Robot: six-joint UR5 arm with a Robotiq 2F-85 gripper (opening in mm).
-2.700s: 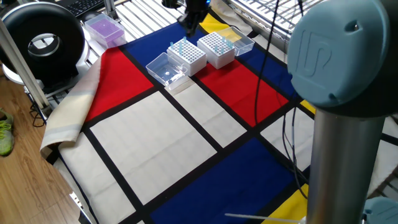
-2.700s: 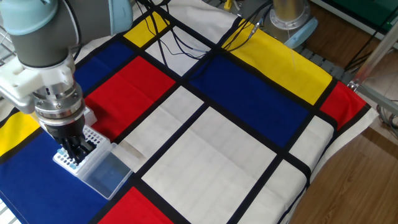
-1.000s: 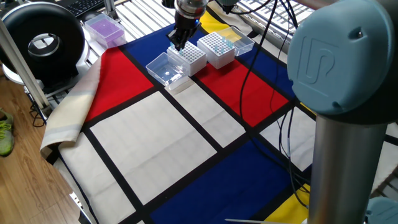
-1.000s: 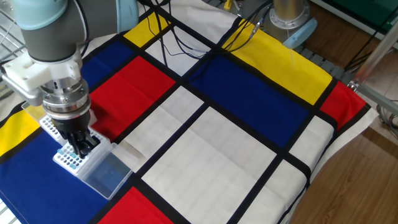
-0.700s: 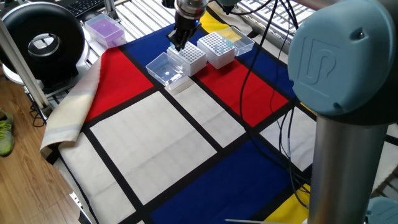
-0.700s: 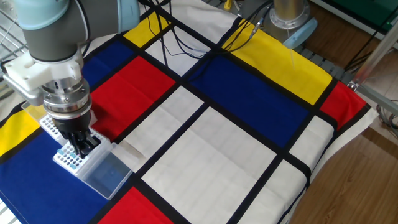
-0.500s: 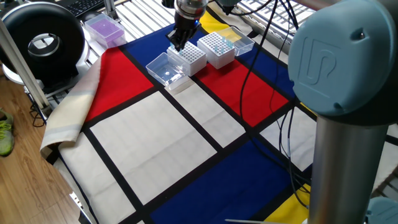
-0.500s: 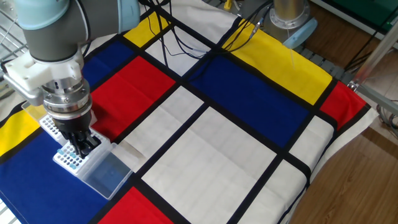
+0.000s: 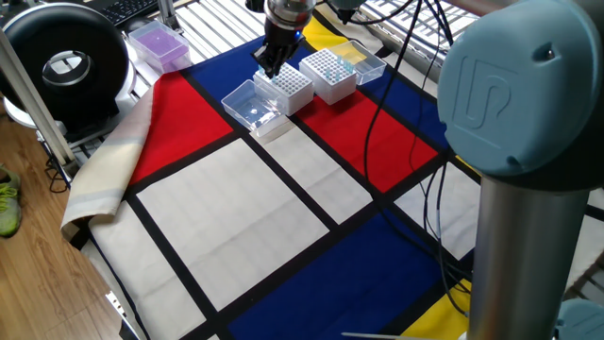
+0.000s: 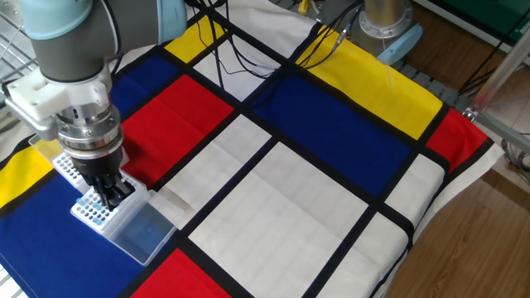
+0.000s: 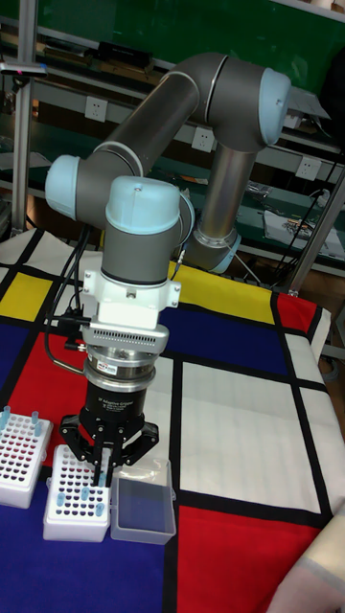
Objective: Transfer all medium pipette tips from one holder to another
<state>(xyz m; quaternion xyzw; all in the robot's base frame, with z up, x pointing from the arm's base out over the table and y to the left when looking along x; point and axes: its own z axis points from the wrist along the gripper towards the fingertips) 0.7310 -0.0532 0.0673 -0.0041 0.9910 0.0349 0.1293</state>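
1. Gripper [image 11: 100, 469] hangs tip-down over the nearer white holder [image 11: 77, 506], its two fingers drawn close together around a slim pale-blue medium pipette tip [image 11: 99, 472]; the tall fixed view shows the tip between the pads, its lower end at the holder's top face.
2. More pale-blue tips stand in the holes of this holder, mostly along its front rows; they are too small to count.
3. At 9 o'clock of it in the tall fixed view, just beside, sits a second white holder [image 11: 21, 464] with pale-blue tips standing up at its far corners.
4. At 3 o'clock of the nearer holder, touching it, lies a clear plastic lid [image 11: 144, 512], open side up.
5. In one fixed view the gripper [image 9: 270, 67] stands over the same holder [image 9: 284, 88], the second holder [image 9: 327, 74] at its 2 o'clock and the clear lid [image 9: 249, 105] at 8 o'clock.
6. Everything rests on a table covered with a cloth [image 10: 315, 199] of red, blue, yellow and white blocks divided by black lines.
7. A purple box [image 9: 159, 43] sits well apart, at 10 o'clock in one fixed view, off the cloth.
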